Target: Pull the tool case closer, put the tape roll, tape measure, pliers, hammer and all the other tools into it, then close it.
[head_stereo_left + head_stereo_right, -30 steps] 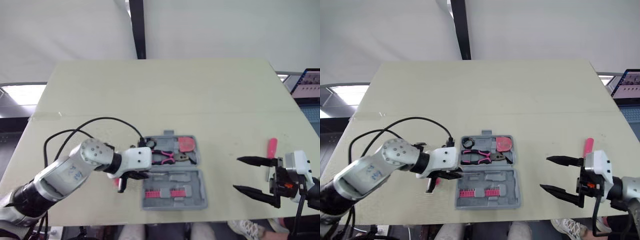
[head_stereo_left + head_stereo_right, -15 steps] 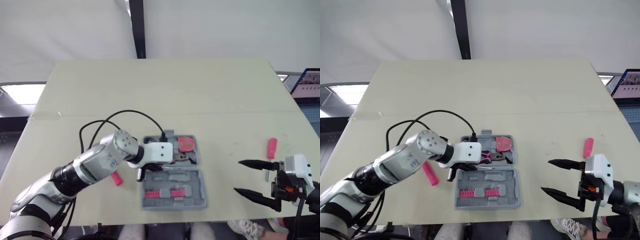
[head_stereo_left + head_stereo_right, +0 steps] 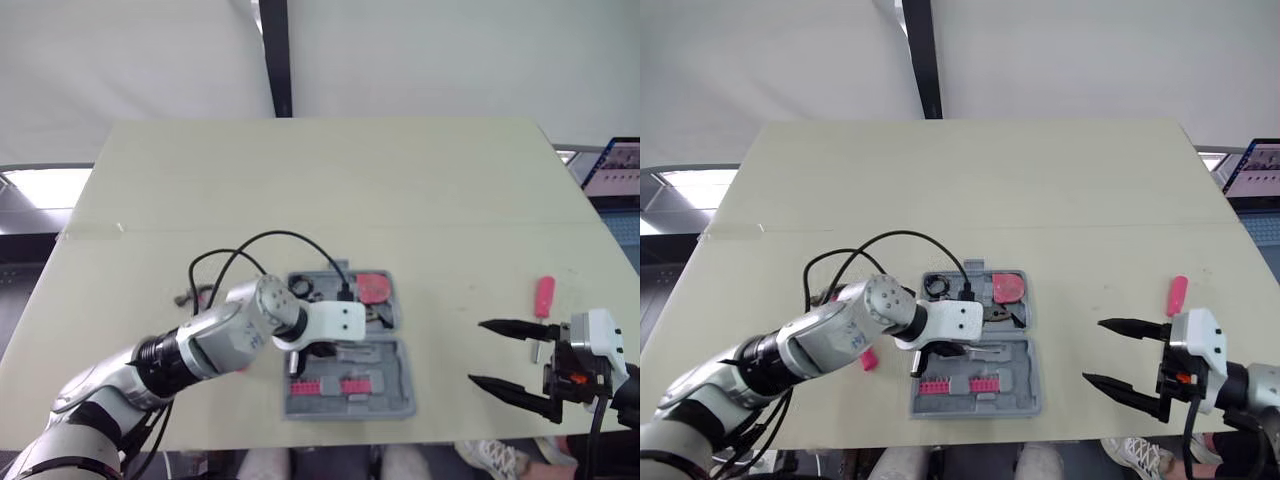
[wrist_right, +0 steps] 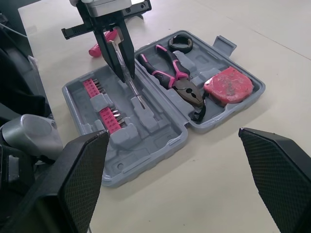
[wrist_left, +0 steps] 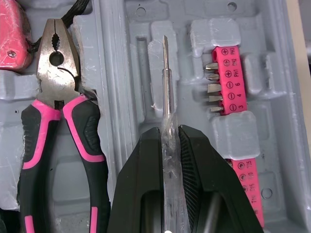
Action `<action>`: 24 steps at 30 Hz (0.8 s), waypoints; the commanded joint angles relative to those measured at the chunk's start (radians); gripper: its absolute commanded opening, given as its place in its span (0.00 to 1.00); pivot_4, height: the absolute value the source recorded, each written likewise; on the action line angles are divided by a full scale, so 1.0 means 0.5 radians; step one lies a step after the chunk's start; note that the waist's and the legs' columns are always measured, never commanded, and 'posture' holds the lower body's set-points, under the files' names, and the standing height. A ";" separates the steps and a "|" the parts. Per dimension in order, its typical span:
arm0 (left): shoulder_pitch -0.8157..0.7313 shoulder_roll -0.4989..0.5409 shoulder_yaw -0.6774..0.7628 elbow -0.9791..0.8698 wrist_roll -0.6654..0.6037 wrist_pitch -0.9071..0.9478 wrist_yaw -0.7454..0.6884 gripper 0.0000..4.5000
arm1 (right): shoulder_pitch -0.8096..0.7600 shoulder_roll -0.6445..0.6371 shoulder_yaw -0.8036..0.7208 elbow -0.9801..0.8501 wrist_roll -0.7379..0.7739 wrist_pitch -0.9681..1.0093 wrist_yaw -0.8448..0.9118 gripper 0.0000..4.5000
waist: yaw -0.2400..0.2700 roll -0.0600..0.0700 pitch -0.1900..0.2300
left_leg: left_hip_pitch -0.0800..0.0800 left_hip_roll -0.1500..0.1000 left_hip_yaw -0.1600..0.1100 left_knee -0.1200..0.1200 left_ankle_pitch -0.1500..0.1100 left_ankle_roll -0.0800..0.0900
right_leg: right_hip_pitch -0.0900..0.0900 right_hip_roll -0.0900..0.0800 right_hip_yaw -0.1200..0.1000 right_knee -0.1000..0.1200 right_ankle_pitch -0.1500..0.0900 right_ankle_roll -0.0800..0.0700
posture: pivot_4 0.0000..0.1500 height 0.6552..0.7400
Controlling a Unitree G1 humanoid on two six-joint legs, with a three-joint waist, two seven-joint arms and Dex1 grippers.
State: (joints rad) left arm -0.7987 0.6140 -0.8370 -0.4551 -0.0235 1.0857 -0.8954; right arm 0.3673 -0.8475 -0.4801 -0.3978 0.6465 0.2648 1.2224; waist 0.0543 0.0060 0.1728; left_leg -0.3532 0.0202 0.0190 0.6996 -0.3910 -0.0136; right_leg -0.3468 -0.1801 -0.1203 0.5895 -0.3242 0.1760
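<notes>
Tool case [image 3: 394, 396], grey, open flat

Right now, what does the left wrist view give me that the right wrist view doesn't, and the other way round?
Left wrist view: printed sizes on the bit strip, close up. Right wrist view: the tape roll, the whole case and a pink handle on the table beside it. Both: left pincer shut on the screwdriver, over the case, beside the pliers and tape measure.

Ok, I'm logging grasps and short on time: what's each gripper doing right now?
Left gripper: shut on the screwdriver, over the tool case.
Right gripper: open, holding nothing.
</notes>
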 commanded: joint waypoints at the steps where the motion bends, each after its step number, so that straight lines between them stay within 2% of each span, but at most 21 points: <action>1: -0.057 -0.046 -0.035 0.016 0.049 0.064 0.051 0.01 | 0.014 0.014 -0.080 -0.064 0.022 -0.016 -0.024 1.00 | 0.001 0.000 0.000 | 0.000 0.000 0.000 0.000 0.000 0.000 | 0.000 0.000 0.000 0.000 0.000 0.000 | 1.00 1.00; 24: -0.088 -0.149 -0.106 0.187 0.096 0.016 0.124 0.01 | 0.144 0.022 -0.168 -0.137 0.028 -0.021 -0.029 1.00 | 0.001 0.000 0.000 | 0.000 0.000 0.000 0.000 0.000 0.000 | 0.000 0.000 0.000 0.001 0.000 0.000 | 1.00 1.00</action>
State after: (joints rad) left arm -0.8341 0.5449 -0.8838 -0.3529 0.0059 1.1004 -0.8399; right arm 0.4288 -0.8407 -0.5268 -0.4317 0.6474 0.2651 1.1958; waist 0.0551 0.0060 0.1728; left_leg -0.3530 0.0201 0.0189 0.6998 -0.3909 -0.0135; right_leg -0.3467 -0.1802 -0.1204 0.5899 -0.3242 0.1760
